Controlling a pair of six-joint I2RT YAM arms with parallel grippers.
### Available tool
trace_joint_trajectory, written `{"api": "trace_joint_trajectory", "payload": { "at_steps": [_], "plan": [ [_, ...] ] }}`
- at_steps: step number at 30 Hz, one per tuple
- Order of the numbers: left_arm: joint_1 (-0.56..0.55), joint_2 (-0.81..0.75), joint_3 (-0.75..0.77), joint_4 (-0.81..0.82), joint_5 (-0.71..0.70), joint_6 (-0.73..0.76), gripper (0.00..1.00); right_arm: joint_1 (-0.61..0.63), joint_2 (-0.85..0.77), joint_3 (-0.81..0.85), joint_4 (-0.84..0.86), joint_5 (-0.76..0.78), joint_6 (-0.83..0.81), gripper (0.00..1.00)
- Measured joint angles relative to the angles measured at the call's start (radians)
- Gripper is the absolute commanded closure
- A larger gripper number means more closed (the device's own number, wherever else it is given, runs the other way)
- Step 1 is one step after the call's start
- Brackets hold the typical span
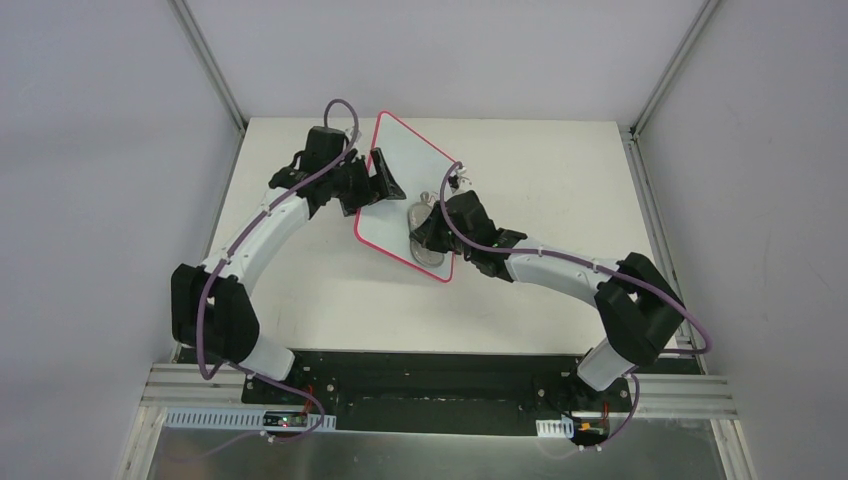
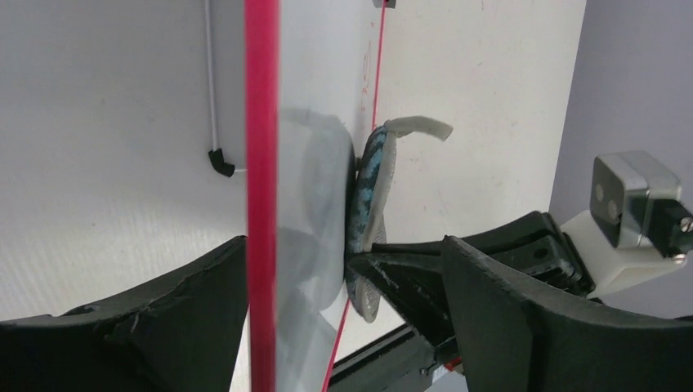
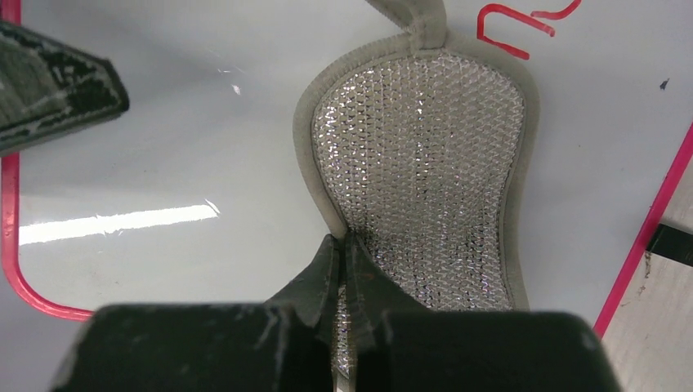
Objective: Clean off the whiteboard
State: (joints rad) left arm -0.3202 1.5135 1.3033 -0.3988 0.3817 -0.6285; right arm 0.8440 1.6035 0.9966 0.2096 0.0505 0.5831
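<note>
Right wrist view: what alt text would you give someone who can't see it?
The right gripper pinches the left edge of a silver mesh pad with a beige rim, pressed flat against a glossy whiteboard. Some red handwriting shows at the top right, just past the pad.
</note>
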Motion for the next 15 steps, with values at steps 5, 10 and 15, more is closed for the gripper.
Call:
{"api": "trace_joint_trajectory", "payload": {
  "at_steps": [5,10,15],
  "plan": [
    [0.032,-0.106,-0.100,-0.019,0.023,0.011,0.16,0.000,-0.007,0.000,-0.012,-0.002,-0.013,1.00],
    [0.047,-0.167,-0.149,-0.037,0.031,0.064,0.21,0.000,-0.029,0.000,-0.044,-0.004,-0.023,1.00],
    [0.047,-0.167,-0.167,-0.055,0.029,0.121,0.29,0.000,-0.082,-0.016,-0.069,0.023,-0.033,1.00]
  ]
}}
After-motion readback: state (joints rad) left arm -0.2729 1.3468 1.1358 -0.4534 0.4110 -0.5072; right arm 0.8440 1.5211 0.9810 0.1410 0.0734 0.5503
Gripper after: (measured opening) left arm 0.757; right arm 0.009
